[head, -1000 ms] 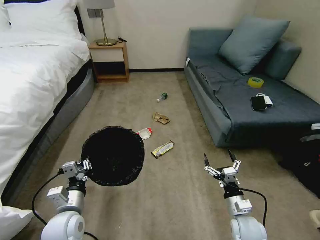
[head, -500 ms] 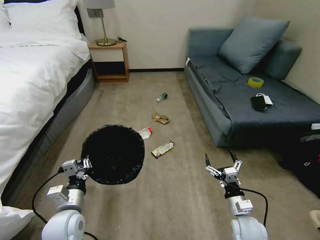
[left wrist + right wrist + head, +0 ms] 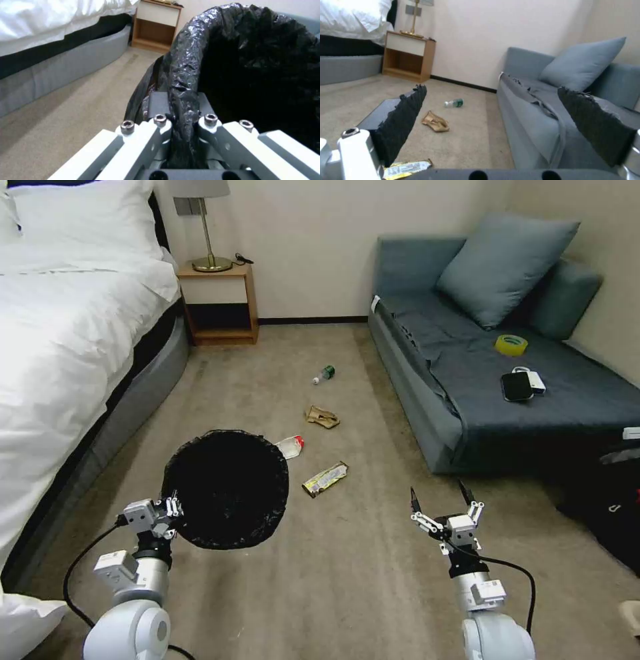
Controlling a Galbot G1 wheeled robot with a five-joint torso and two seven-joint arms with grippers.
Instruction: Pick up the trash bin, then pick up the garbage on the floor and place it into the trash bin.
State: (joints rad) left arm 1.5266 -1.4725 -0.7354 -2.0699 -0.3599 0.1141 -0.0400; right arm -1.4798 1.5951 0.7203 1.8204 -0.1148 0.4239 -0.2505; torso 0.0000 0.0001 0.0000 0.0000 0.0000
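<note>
My left gripper [image 3: 175,509] is shut on the rim of the trash bin [image 3: 227,489], a round bin lined with a glossy black bag [image 3: 246,65], held up at the lower left. The garbage lies on the carpet beyond it: a red-white wrapper [image 3: 291,446] partly behind the bin's rim, a yellow-black snack wrapper [image 3: 325,478], a tan paper wad [image 3: 322,416] and a small green-labelled bottle [image 3: 324,374]. My right gripper [image 3: 439,495] hovers open to the right of the snack wrapper, empty. The right wrist view looks between the open fingers [image 3: 403,117] at the wad [image 3: 435,121] and bottle [image 3: 454,102].
A white bed [image 3: 60,347] runs along the left and a grey-blue sofa [image 3: 507,380] along the right, carrying a yellow tape roll [image 3: 511,343] and a black phone [image 3: 517,386]. A nightstand [image 3: 219,303] stands at the far wall. A black backpack [image 3: 610,507] sits at the right.
The bin has shifted slightly upward in my left gripper's hold. The right gripper has barely moved and stays open.
</note>
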